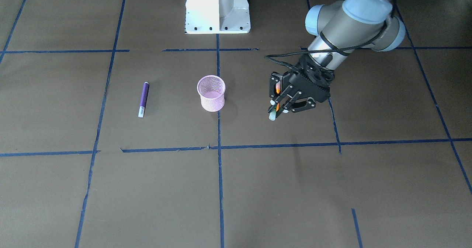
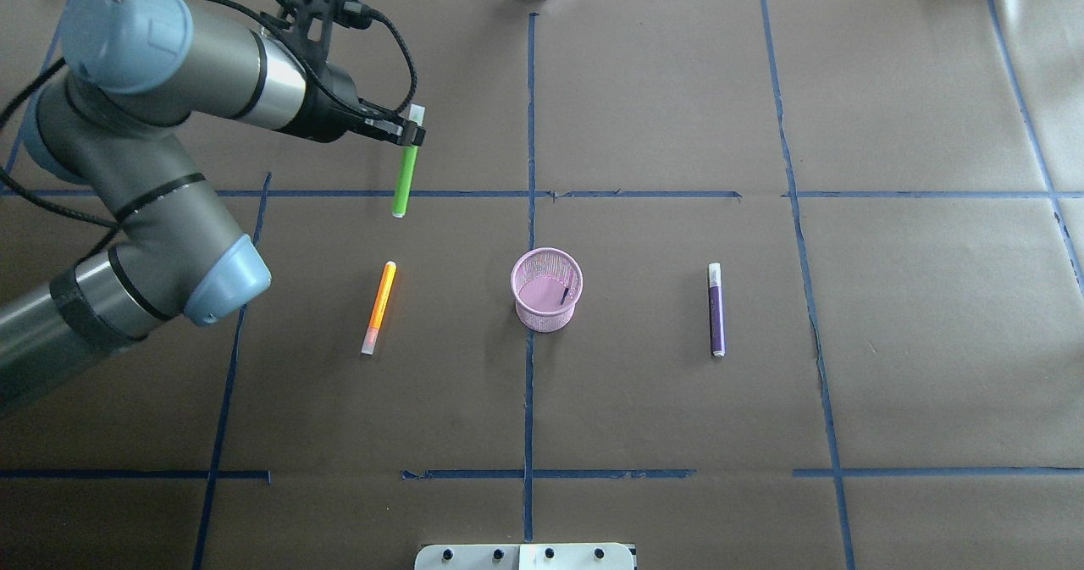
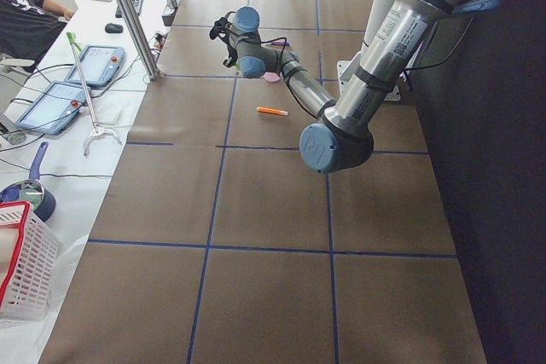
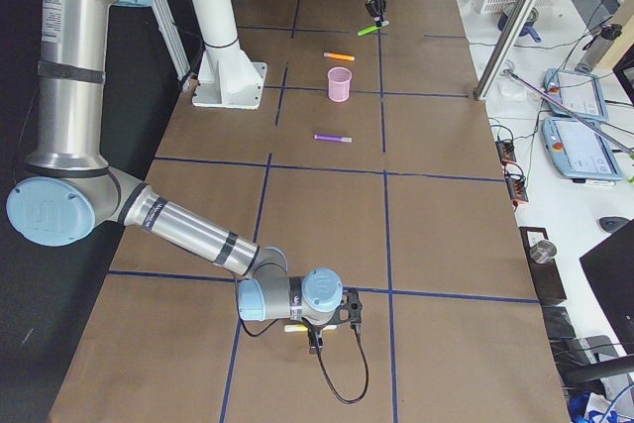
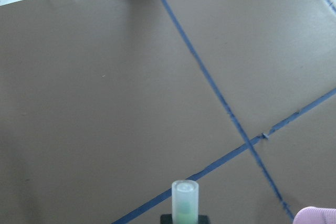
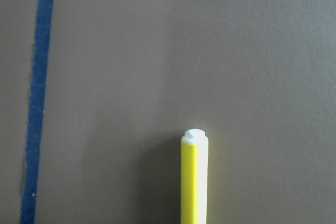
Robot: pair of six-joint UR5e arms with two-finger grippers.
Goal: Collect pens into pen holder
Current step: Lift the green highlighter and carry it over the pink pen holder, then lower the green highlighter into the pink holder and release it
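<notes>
My left gripper (image 2: 412, 135) is shut on the bright green pen (image 2: 403, 176) near its pale cap and holds it above the table, far and left of the pink mesh pen holder (image 2: 547, 289). The wrist view shows the cap (image 5: 185, 195) sticking out past the fingers. The orange pen (image 2: 379, 307) lies left of the holder and the purple pen (image 2: 716, 309) lies to its right. My right gripper (image 4: 317, 329) is low over a yellow pen (image 4: 294, 327) far from the holder. I cannot tell whether it is open or shut. The yellow pen's end shows in the right wrist view (image 6: 194, 182).
The white robot base (image 1: 217, 8) stands at the table's near edge in front of the holder. Blue tape lines (image 2: 530, 172) cross the brown table. A white basket (image 3: 21, 270) and tablets (image 3: 55, 104) sit beyond the table's far side.
</notes>
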